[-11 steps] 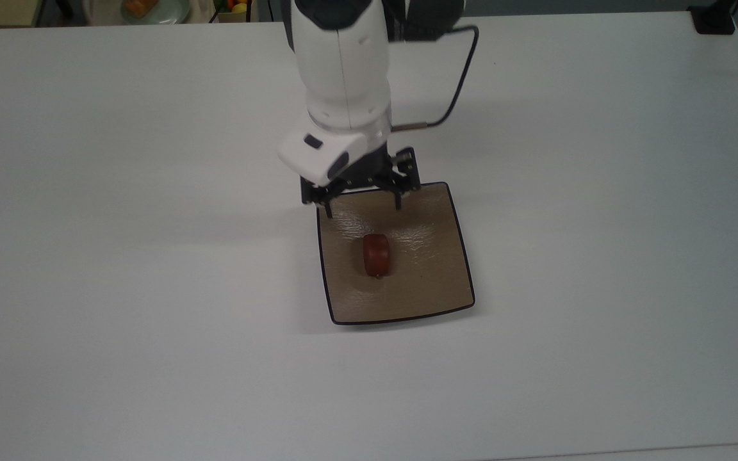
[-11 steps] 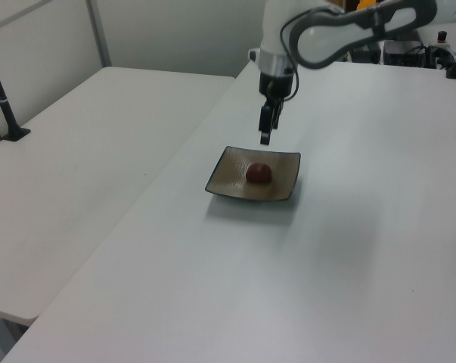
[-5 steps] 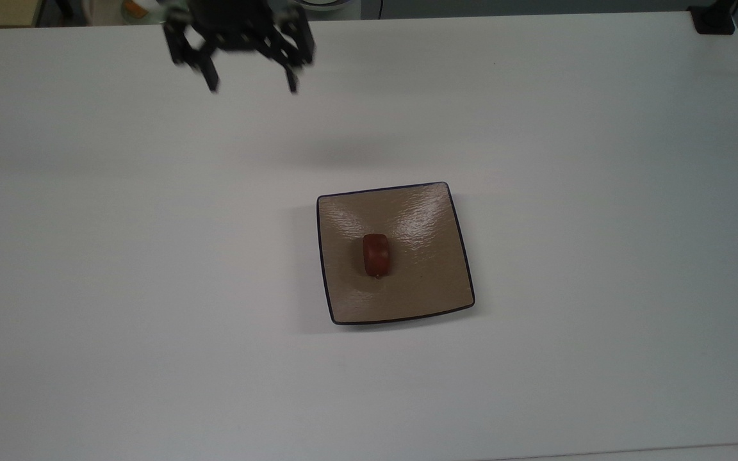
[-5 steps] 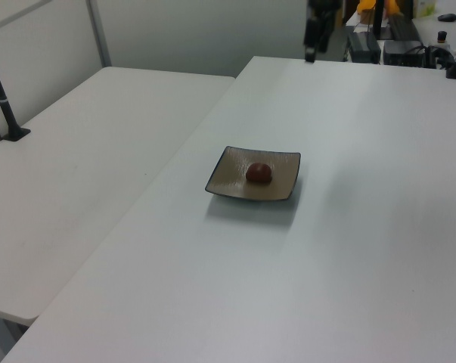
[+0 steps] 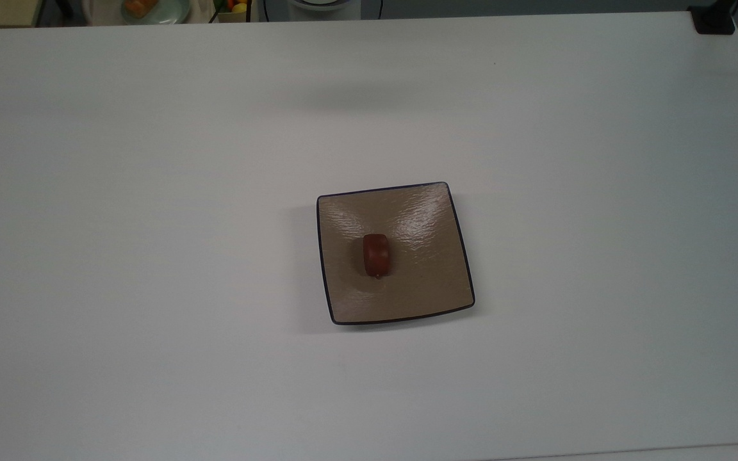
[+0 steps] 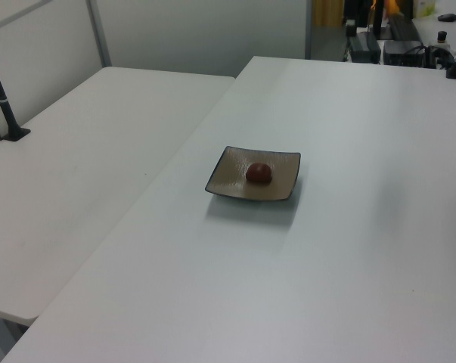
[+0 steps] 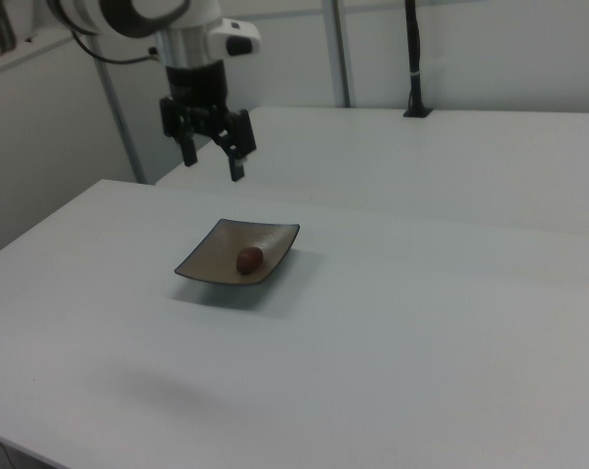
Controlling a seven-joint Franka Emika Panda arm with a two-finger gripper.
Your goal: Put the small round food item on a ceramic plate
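The small round food item [image 5: 376, 254], dark reddish-brown and glossy, lies near the middle of the square tan ceramic plate [image 5: 426, 282] on the white table. The left view shows the same item [image 6: 259, 172] resting on the plate [image 6: 231, 178]. In the right view the item [image 7: 249, 259] sits on the plate [image 7: 208, 262], and my gripper [image 7: 214, 162] hangs well above and behind the plate's far edge. It is open, with nothing between its black fingers [image 7: 237, 168].
A round pale greenish plate [image 5: 151, 9] with an orange food piece stands beyond the table's far edge at the top view's upper left. A black clamp [image 5: 713, 19] sits at the far right corner. A second white table [image 6: 76, 151] adjoins on the left view's left.
The gripper has lifted from just above the plate's far edge and moved off, leaving the top view, with its fingers still just showing at the left view's top edge. The food item and plate have not moved.
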